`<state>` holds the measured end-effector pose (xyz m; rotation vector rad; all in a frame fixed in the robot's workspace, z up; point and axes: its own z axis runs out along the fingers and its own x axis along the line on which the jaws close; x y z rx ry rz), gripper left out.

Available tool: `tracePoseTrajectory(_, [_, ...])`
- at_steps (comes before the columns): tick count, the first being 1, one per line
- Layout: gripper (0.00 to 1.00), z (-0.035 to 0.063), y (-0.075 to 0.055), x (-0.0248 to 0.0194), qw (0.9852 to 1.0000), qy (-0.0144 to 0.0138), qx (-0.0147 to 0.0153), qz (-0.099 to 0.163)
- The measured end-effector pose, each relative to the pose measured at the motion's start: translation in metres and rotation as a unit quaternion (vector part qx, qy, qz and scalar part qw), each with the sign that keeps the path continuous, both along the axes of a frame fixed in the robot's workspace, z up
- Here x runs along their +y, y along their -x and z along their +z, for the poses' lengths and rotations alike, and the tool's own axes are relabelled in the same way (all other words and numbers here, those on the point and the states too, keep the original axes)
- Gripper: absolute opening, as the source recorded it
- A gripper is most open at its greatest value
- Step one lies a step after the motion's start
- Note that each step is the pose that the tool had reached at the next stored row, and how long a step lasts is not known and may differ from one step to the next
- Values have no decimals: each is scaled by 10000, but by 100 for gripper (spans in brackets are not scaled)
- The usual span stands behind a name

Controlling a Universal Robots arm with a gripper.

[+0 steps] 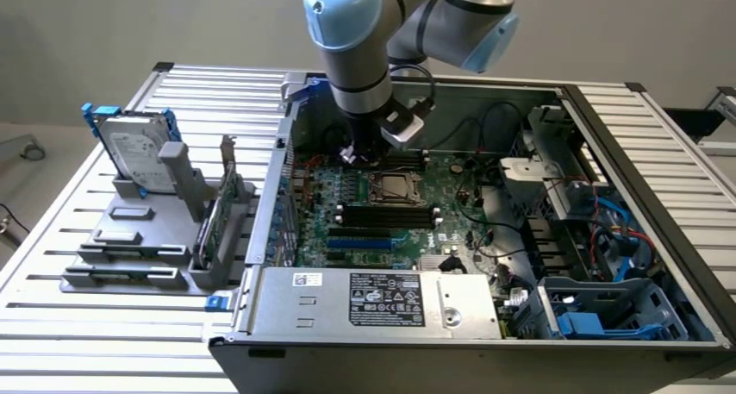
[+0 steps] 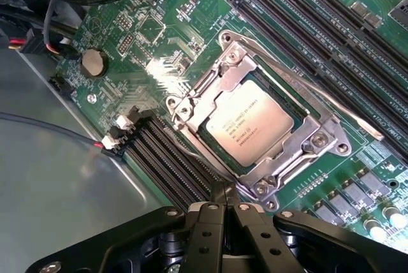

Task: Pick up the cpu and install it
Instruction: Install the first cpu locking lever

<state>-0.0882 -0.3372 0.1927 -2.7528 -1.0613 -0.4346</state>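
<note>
Gripper (image 2: 223, 204) pinched shut and empty just beside the socket (image 2: 319, 140), cpu (image 2: 253, 123) already lying inside the frame; risk of fingertips scraping board or knocking the chip askew if lowered.

Above the cpu (image 2: 255, 122) I have open room. My pincer (image 2: 223, 199) hangs close by, beside the socket frame (image 2: 319, 139). Loose cables (image 1: 483, 118) and case walls (image 1: 282, 178) crowd the sides.
</note>
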Motion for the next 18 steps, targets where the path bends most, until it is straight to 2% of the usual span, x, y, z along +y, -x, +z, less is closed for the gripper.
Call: tracePoseTrajectory(18, [11,-13,-130,1,10000,0,0,0])
